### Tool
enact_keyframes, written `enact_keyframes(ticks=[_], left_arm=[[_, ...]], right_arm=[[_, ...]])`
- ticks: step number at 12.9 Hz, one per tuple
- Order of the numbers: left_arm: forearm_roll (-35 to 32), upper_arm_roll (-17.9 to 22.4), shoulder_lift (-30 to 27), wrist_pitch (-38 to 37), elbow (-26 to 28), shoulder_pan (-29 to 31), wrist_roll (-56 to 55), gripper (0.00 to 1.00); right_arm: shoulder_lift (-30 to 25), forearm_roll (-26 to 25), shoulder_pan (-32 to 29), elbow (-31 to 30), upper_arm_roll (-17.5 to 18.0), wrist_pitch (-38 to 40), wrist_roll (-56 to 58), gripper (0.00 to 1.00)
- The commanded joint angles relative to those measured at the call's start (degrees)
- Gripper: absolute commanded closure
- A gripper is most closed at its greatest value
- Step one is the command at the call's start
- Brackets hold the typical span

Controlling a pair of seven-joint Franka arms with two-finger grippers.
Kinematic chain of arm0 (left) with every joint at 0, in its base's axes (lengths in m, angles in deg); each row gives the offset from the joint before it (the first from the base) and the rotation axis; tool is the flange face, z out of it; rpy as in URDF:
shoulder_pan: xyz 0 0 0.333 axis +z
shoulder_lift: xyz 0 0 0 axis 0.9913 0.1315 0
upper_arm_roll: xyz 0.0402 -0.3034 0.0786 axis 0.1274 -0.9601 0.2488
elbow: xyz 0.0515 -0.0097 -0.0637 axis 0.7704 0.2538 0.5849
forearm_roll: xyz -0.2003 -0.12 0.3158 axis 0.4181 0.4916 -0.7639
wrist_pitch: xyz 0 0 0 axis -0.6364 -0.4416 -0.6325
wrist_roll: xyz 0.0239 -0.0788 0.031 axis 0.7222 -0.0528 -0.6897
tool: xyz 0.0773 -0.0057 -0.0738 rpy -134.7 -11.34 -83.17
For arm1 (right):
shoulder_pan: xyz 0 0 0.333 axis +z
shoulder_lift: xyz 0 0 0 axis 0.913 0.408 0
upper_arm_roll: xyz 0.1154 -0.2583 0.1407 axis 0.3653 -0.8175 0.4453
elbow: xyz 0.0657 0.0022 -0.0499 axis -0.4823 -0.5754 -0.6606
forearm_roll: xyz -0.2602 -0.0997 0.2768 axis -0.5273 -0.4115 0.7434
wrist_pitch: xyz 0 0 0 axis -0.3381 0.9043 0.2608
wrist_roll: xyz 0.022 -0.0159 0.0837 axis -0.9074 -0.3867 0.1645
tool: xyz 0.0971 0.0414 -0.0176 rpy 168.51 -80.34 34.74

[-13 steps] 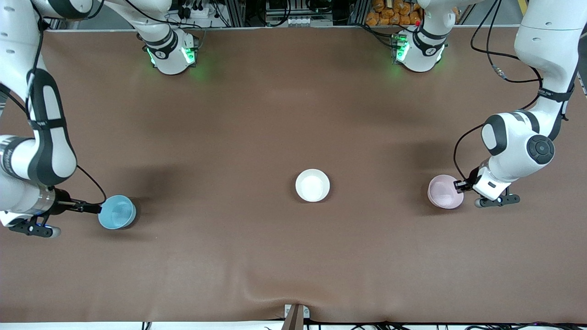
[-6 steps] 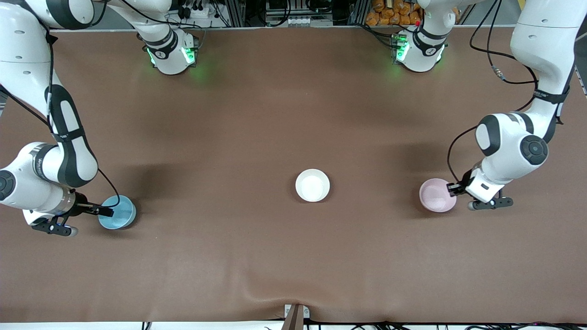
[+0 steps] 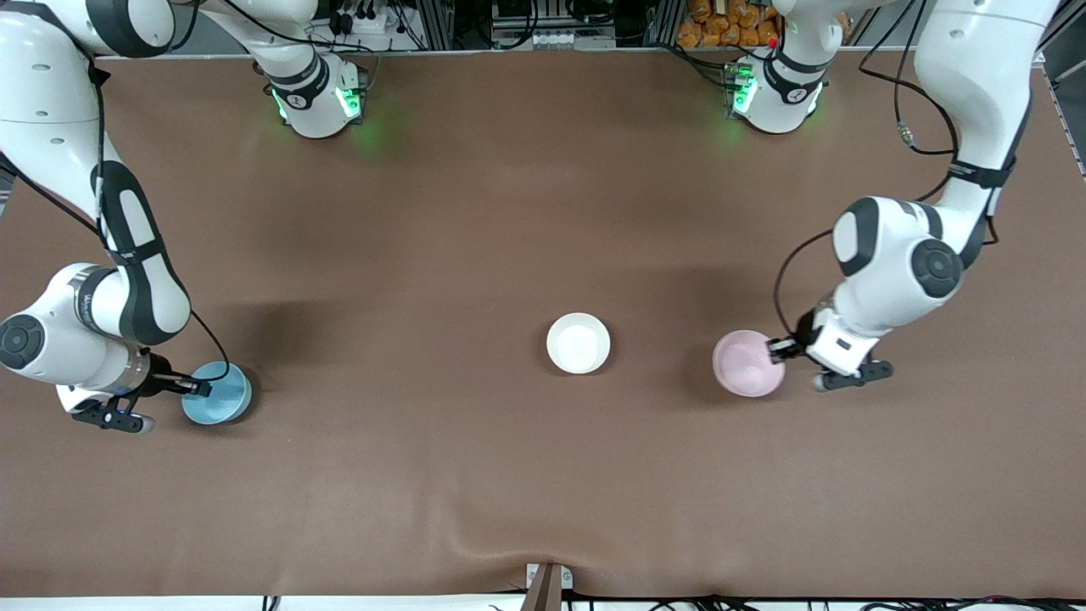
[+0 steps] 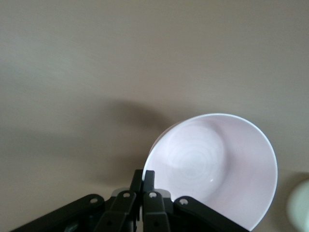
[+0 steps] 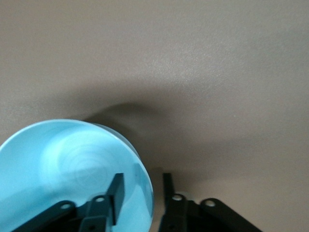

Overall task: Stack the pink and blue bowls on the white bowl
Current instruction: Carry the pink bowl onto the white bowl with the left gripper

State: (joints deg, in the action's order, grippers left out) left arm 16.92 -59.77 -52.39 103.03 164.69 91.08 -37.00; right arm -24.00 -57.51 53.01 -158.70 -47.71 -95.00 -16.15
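Pink bowl point(image 3: 747, 363) hangs pinched by its rim in the left gripper point(image 3: 777, 350), just beside the white bowl point(image 3: 578, 343) on the brown table point(image 3: 475, 221). Blue bowl point(image 3: 217, 393) sits on the table, its rim between the right gripper's point(image 3: 200, 389) fingers, one inside and one outside.

white bowl point(image 3: 578, 343) between two bowls (pink bowl point(image 3: 747, 363), blue bowl point(image 3: 217, 393))

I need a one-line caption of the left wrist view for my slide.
Left gripper shut on the rim of the pale pink round plastic bowl above the brown table.
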Motion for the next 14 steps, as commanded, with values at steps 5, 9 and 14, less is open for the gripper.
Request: enact_keyframes(ticks=[5, 9, 14], left_arm=[[0.83, -2.43, 4.56, -2.52, -8.91, -12.92, -17.23, 1.00], [0.48, -2.16, 8.16, -2.52, -12.69, -17.59, -19.71, 1.00], [-0.75, -1.38, 13.53, -2.52, -16.30, -21.11, -19.71, 1.00]], right_arm=[[-3.16, 0.36, -0.44, -0.51, 0.69, 0.81, 0.54, 1.00], [-7.38, 0.44, -0.27, -0.33, 0.95, 4.58, 0.37, 1.00], [-12.56, 0.71, 0.00, -0.42, 2.79, 9.67, -0.25, 1.00]])
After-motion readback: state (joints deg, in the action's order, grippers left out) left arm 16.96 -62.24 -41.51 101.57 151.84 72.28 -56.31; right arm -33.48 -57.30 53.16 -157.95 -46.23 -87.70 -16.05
